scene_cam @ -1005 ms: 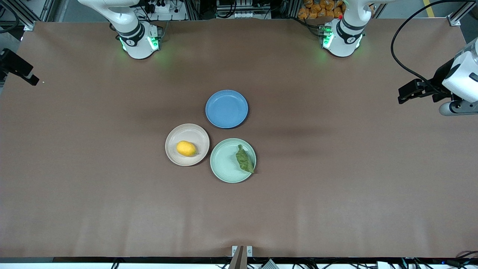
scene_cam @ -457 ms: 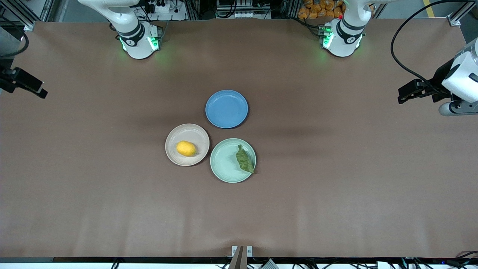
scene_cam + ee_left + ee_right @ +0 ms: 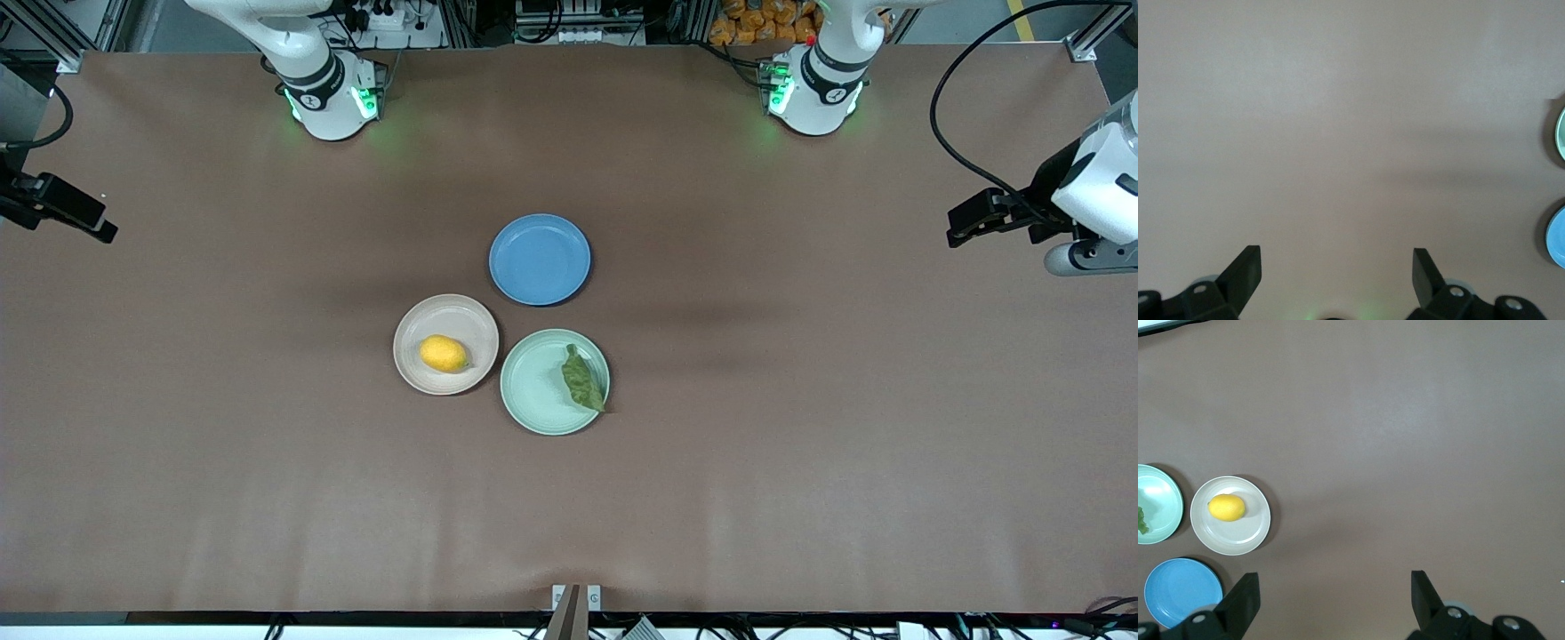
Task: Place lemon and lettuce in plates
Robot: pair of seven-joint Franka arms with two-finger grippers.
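Observation:
The lemon (image 3: 443, 354) lies on the pale beige-pink plate (image 3: 462, 311) near the table's middle. The lettuce (image 3: 582, 380) lies in the mint green plate (image 3: 533, 391) beside it, along the rim toward the left arm's end. My right gripper (image 3: 100, 231) is open and empty over bare table at the right arm's end. Its wrist view shows the open gripper (image 3: 1335, 590), the lemon (image 3: 1227, 507), the beige-pink plate (image 3: 1248, 535) and the mint plate (image 3: 1161, 493). My left gripper (image 3: 958, 229) is open and empty (image 3: 1336, 267) over bare table at the left arm's end.
An empty blue plate (image 3: 540, 259) sits farther from the front camera than the two plates, touching distance from both. It also shows in the right wrist view (image 3: 1181, 590). Brown table cover (image 3: 800, 462) lies all around.
My right gripper has come further over the table at the right arm's end. The left gripper, plates, lemon and lettuce have not moved.

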